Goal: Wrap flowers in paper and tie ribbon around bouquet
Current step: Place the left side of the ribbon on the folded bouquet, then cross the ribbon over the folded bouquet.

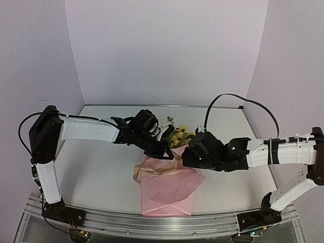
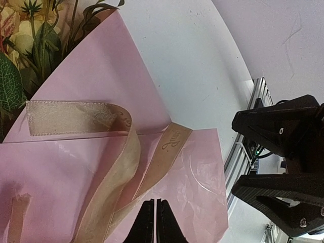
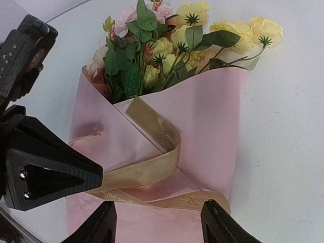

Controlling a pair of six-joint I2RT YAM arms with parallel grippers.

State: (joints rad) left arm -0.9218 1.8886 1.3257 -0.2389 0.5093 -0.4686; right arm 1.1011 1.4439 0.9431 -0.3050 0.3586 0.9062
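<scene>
Bright even light, soft shadows, sharp focus

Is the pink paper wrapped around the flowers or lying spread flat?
Wrapped: the paper has its two sides folded across each other into a cone, with the flowers poking out the top.

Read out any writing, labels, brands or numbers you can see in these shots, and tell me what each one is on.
Ribbon: cursive script printed in several spots along the strip, seen in both wrist views. It is too small and blurred to quote.
Paper: no print visible.
Flowers: no tag or label visible.
Nothing else in any view carries readable text or numbers.
</scene>
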